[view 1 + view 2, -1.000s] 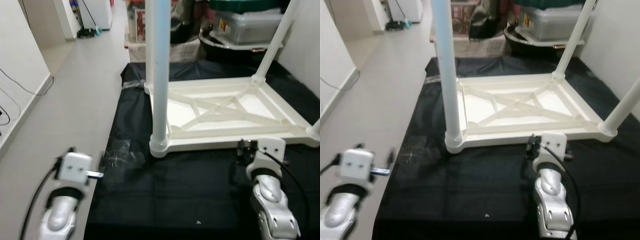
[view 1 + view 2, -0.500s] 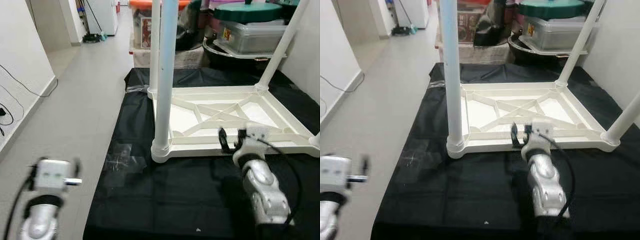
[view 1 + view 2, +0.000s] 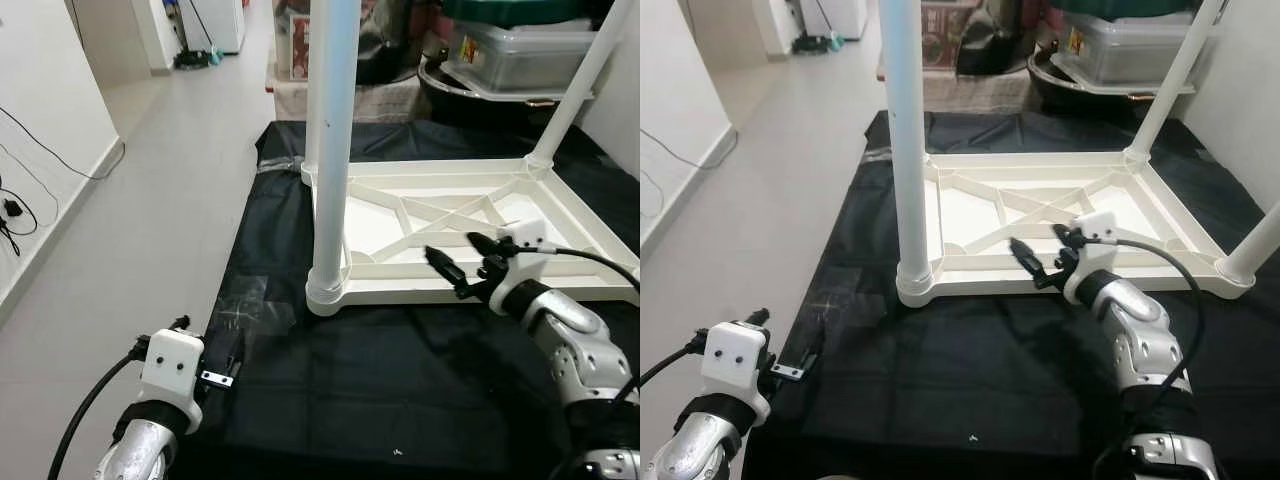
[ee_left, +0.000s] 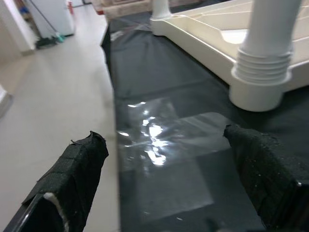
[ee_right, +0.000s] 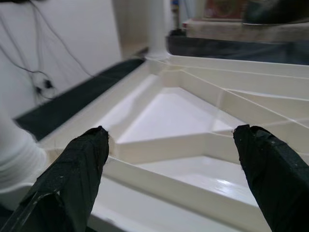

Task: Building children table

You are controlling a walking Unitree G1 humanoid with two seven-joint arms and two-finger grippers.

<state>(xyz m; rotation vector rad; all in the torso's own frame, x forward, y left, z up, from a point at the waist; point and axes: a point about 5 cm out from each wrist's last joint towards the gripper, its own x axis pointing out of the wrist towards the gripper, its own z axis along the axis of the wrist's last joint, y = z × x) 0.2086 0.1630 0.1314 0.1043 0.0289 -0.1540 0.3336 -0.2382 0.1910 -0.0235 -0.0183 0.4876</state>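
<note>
The white children's table (image 3: pixel 566 218) lies upside down on a black mat (image 3: pixel 400 390), its ribbed underside facing up. One white leg (image 3: pixel 330 150) stands screwed into the near left corner, and another leg (image 3: pixel 575 90) rises from the far right corner. My right gripper (image 3: pixel 462 262) is open, hovering just over the table's near frame rail and pointing left toward the near leg. In the right wrist view the fingers (image 5: pixel 72 179) spread wide over the ribbed panel (image 5: pixel 169 111). My left gripper (image 4: pixel 164 183) is open, low at the mat's left edge, empty.
A shiny taped patch (image 3: pixel 250 305) marks the mat near the leg's base. Storage bins (image 3: pixel 520 50) and a dark basin crowd the back. Bare grey floor (image 3: pixel 150 200) runs along the left, with a white wall and a cable (image 3: pixel 40 150) beside it.
My right gripper has risen from the mat and swung forward and left over the table's near rail. My left arm has come back toward the mat's edge. The camera view shifted slightly.
</note>
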